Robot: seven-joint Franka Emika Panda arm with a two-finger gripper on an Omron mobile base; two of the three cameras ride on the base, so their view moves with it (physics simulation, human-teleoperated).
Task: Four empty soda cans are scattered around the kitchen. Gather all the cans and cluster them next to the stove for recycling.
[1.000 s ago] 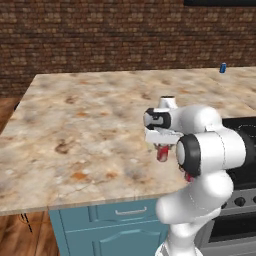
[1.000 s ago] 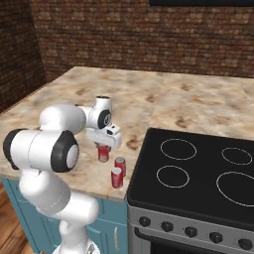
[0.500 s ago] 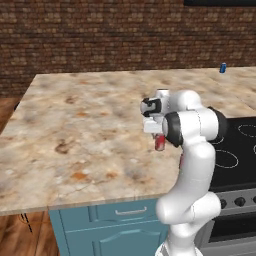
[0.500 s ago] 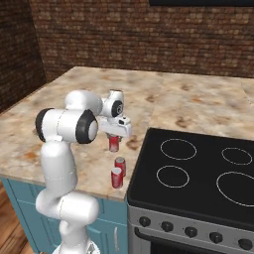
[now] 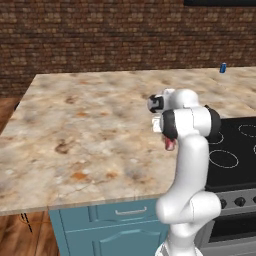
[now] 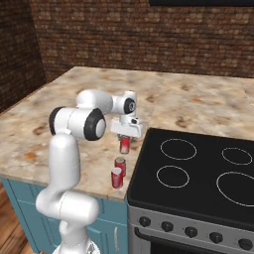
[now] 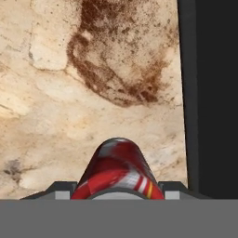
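Gripper [image 6: 125, 140]: centre-left of the right base view, pointing down at the counter edge beside the stove; fingers clenched on a red soda can [image 6: 125, 144], which hangs upright between them just above the marble counter [image 6: 99, 89]. Same can [image 7: 118, 173] at bottom centre of the hand view, red with white and yellow stripes, flanked by the two dark finger tips; in the left base view a sliver of it [image 5: 170, 144] shows below the forearm, centre-right of the frame

Second red can [image 6: 120, 166]: upright on the counter, lower centre-left of the right base view, just below the held one and just left of the stove's edge

Third red can [image 6: 116, 177]: upright, just below and touching or nearly touching the second, near the counter's front edge

Blue can [image 5: 223, 68]: upright, upper right of the left base view, far back on the counter, well apart from the others

Stove [image 6: 198, 173]: black glass cooktop with white burner rings, right half of the right base view; knobs along its front panel; its black edge runs down the right side of the hand view

Brick wall [image 5: 100, 35]: across the top of both base views

Cabinet [image 5: 110, 230]: blue, with drawer handle, under the counter at lower centre of the left base view
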